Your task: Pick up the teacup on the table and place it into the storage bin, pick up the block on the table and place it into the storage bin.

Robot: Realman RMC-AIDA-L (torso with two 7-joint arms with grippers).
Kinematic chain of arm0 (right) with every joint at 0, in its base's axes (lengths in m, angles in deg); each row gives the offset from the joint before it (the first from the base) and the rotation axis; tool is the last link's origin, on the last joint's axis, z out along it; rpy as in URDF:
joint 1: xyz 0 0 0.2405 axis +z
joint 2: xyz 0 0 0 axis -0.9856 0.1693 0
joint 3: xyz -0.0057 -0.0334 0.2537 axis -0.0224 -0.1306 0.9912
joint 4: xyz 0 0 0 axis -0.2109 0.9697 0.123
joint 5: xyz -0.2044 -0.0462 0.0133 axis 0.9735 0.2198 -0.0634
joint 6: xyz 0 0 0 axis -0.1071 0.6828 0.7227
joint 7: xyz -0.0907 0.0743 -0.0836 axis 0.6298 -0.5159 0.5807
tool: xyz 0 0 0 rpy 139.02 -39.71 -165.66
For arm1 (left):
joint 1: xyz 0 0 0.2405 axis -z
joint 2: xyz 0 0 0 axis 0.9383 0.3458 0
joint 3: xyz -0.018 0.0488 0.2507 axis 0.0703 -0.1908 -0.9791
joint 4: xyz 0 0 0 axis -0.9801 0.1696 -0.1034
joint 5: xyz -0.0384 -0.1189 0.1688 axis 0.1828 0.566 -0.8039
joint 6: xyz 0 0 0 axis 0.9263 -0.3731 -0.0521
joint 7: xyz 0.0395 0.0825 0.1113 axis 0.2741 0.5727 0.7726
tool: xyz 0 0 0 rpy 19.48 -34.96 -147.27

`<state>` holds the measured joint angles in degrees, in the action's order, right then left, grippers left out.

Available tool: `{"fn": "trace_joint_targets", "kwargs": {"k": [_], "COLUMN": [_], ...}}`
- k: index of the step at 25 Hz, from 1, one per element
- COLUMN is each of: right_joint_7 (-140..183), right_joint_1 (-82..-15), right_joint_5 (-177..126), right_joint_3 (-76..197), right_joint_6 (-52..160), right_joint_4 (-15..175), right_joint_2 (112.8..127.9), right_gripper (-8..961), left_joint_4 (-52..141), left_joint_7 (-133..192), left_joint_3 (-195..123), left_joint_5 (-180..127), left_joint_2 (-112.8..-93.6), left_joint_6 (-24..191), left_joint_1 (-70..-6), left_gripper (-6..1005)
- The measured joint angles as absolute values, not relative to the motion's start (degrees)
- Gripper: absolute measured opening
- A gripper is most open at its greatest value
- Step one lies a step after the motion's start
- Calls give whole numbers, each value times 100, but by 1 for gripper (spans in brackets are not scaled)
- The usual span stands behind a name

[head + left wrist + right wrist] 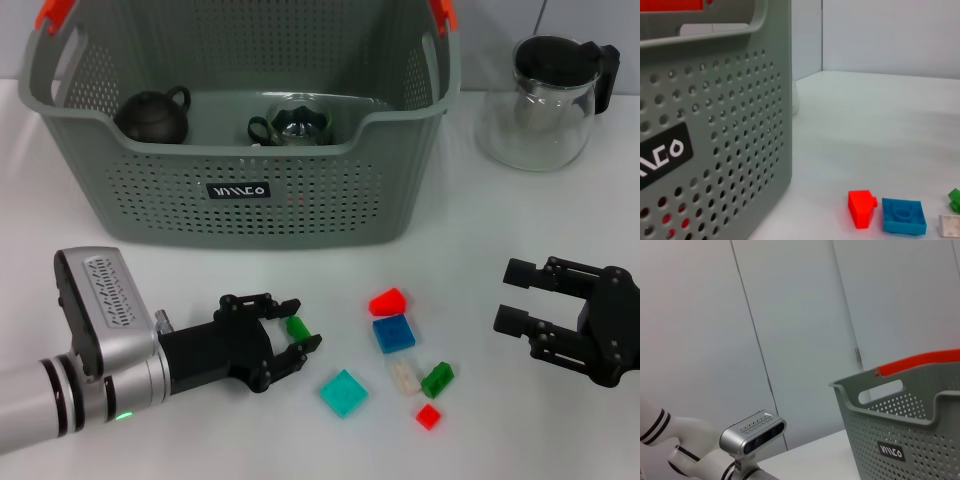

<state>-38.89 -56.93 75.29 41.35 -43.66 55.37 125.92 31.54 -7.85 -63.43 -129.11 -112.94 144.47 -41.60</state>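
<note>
A small green block [297, 326] is between the still open jaws of the left end effector [293, 342] at lower centre, the storage bin [300, 205] stands above, the right end effector [520, 300] is spread idle, and a slip is risked by a shallow grip.

head view looks down on the counter [560, 230] from above. left wrist view sits low, close to the bin [715, 125]. right wrist view faces up past the same bin toward the wall [790, 330].
</note>
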Motion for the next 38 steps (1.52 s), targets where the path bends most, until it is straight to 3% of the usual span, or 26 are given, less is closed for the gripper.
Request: {"fn": "trace_joint_targets", "kwargs": {"k": [3, 9, 16, 25, 26, 32, 38], "right_joint_7": [-3890, -3890, -3890, -3889, -3890, -3893, -3920], "right_joint_1": [-5696, -5696, -5702, -5731, -5733, -5721, -5718], "right_joint_5": [7529, 7529, 7529, 7529, 7529, 7529, 7533], "right_joint_3": [4135, 4135, 4160, 4206, 4206, 4205, 4205], "right_joint_6": [-4366, -4387, -4493, -4507, -4507, -4507, -4500], "right_joint_4": [5537, 5537, 5537, 5537, 5537, 5537, 5537], "right_joint_2": [12587, 12583, 12569, 12565, 12565, 12565, 12566], "right_gripper": [610, 610, 610, 610, 610, 610, 609], "left_joint_4": [3154, 3154, 3024, 1773, 1654, 1543, 861], "left_joint_7": [-791, -793, -1068, -2935, -3435, -4617, -6039], "left_joint_3": [-6357, -6377, -6326, -5845, -5391, -4643, -4751], "left_joint_5": [-12935, -12942, -12911, -12885, -12832, -12322, -11755], "left_joint_2": [-11290, -11289, -11253, -11143, -10994, -10624, -10426], "left_joint_6": [14444, 14444, 14783, 16745, 17466, 18664, 18384], "left_joint_1": [-4150, -4138, -4197, -4450, -4359, -3845, -3095], "left_gripper": [508, 401, 401, 400, 400, 400, 400]}}
